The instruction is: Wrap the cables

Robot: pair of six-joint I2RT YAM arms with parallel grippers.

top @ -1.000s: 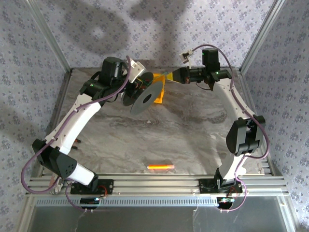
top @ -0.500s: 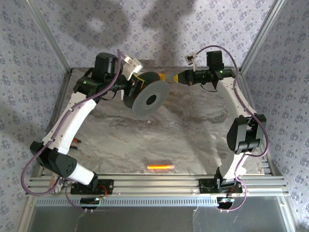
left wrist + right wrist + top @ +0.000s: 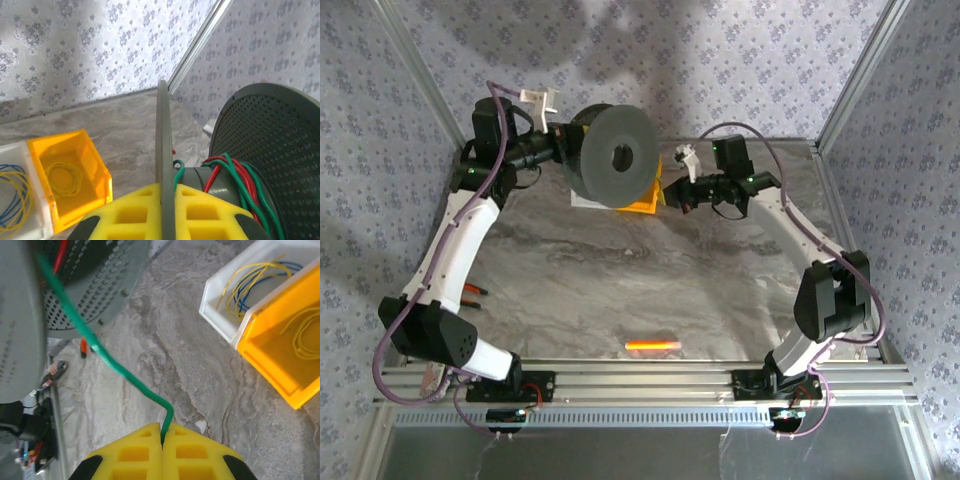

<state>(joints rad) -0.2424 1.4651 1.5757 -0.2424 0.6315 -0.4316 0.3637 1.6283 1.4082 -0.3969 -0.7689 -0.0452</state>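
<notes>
My left gripper [image 3: 563, 150] is shut on one flange of the black round spool [image 3: 617, 156] and holds it in the air at the back of the table. From the left wrist, the flange edge [image 3: 164, 150] runs between my yellow fingers [image 3: 135, 210]. Green and red wire [image 3: 245, 177] is wound on the hub. My right gripper [image 3: 672, 194], just right of the spool, is shut on the end of the green cable [image 3: 117, 369]. That cable runs kinked and fairly taut from the right gripper [image 3: 162, 441] up to the perforated spool [image 3: 95, 280].
A yellow bin [image 3: 648, 203] and a white bin [image 3: 582, 201] holding yellow and blue wire loops sit on the table below the spool. An orange strip [image 3: 652, 345] lies near the front edge. A small orange-handled tool [image 3: 475, 292] lies at the left. Metal frame posts flank the table.
The left arm has lifted the spool and swung it back and left, turning its face towards the camera. The right gripper has moved down, keeping hold of the green cable.
</notes>
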